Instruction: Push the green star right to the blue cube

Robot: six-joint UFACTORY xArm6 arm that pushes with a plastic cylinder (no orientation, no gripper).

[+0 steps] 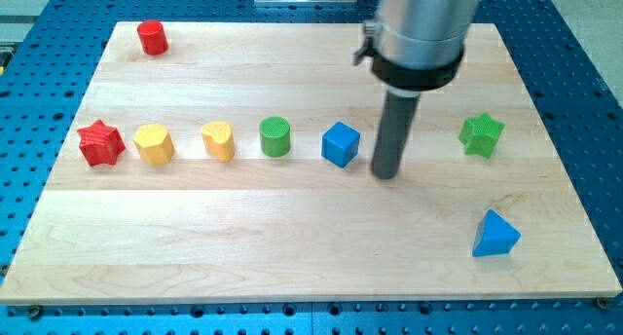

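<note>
You see my tip [386, 173] resting on the board [292, 238], just beside the blue cube [341, 144] on the cube's right, apart from it by a thin gap. There is no gripper here, only the bare rod, and it holds nothing. The green star [481, 134] sits well to the view's right of my tip, near the board's right edge, so the tip stands between star and cube. Left of the cube you find a row: green cylinder [275, 137], yellow heart [220, 140], a yellow block [154, 144] and the red star [100, 144]. A red cylinder [152, 37] stands in the top left corner. A blue triangle [495, 235] lies at the lower right, below the green star.
</note>
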